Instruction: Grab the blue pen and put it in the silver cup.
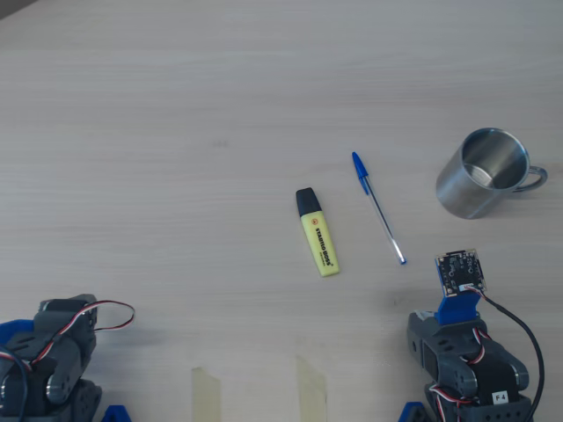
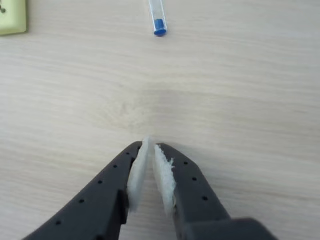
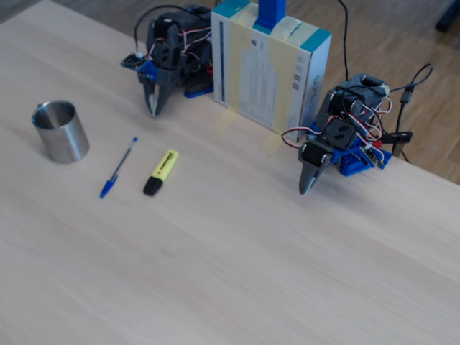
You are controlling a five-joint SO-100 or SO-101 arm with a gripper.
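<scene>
Blue pen cut off at wrist-view top edge, jaws nearly together, empty.

light: bright, even | shadows: soft, faint | focus: sharp, no glare
</scene>
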